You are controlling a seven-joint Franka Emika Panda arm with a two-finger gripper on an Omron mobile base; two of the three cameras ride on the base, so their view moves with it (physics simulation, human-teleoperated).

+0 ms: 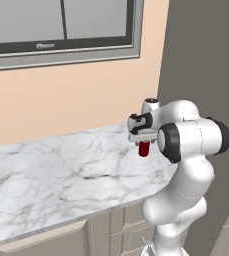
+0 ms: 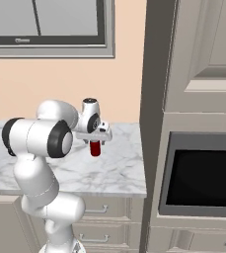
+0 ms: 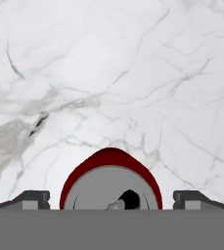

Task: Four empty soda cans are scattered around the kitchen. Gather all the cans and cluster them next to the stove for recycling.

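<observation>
Where the marble counter [image 1: 61, 170] meets the tall cabinet, one red can [image 1: 144, 149] stands upright, long axis vertical, silvery top up, at centre-right of the left base view. The gripper [image 3: 111, 199] hangs directly above it, fingers spread wide on either side, not touching. The right base view adds a wall oven [image 2: 201, 173] at lower right.

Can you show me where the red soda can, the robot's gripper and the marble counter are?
red soda can [image 3: 111, 171]: hand view, on its red shoulder.
gripper [image 3: 111, 200]: hand view, midway between its open fingertips, either side of the can.
marble counter [image 1: 51, 170]: left base view, on its bare top.
</observation>
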